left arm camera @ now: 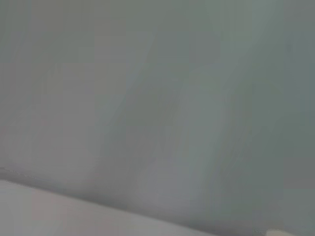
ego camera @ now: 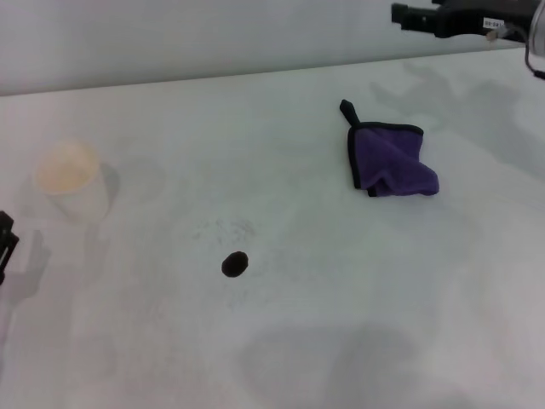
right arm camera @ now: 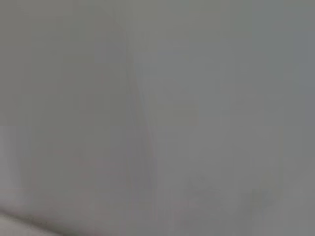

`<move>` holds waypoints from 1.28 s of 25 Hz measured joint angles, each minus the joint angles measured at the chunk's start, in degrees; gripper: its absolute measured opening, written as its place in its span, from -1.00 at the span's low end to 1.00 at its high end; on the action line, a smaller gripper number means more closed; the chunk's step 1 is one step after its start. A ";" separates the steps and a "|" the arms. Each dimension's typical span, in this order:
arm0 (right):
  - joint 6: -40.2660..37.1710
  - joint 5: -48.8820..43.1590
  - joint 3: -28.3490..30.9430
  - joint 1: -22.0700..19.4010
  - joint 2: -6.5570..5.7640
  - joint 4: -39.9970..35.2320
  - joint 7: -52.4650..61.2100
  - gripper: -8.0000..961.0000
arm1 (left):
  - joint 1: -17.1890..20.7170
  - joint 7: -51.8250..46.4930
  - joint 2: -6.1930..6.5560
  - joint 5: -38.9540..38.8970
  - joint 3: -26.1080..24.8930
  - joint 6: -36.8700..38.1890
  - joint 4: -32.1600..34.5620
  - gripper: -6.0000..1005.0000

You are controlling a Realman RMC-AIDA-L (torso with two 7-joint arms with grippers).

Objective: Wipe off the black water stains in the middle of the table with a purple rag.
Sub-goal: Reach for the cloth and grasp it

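The purple rag [ego camera: 391, 160] lies folded on the white table [ego camera: 341, 324], right of centre, its black loop pointing toward the far edge. The black water stain [ego camera: 235, 264] is a small dark blot near the middle of the table, well to the left of the rag and nearer to me. My right gripper [ego camera: 407, 15] is high at the top right edge, above and beyond the rag. Only a dark piece of my left gripper [ego camera: 5, 243] shows at the left edge. Both wrist views hold mostly plain grey surface.
A cream-white cup [ego camera: 72, 181] stands at the left of the table, close to the left arm. Faint grey speckles [ego camera: 226, 228] lie just beyond the stain. A pale wall [ego camera: 170, 34] runs behind the table's far edge.
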 joint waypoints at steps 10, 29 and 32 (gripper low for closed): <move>17.98 -36.52 -3.50 4.00 1.45 -15.05 30.94 0.76 | -1.78 -0.04 -0.01 -0.35 -1.38 0.37 -0.41 0.75; 6.85 -36.17 -13.23 7.06 1.63 1.94 29.71 0.74 | -2.34 -0.06 -0.07 -1.03 -1.42 -0.16 -0.93 0.74; 5.04 -36.10 -15.23 7.08 1.75 2.71 29.70 0.74 | -2.28 -0.06 -0.08 -1.03 -1.42 -0.14 -0.96 0.75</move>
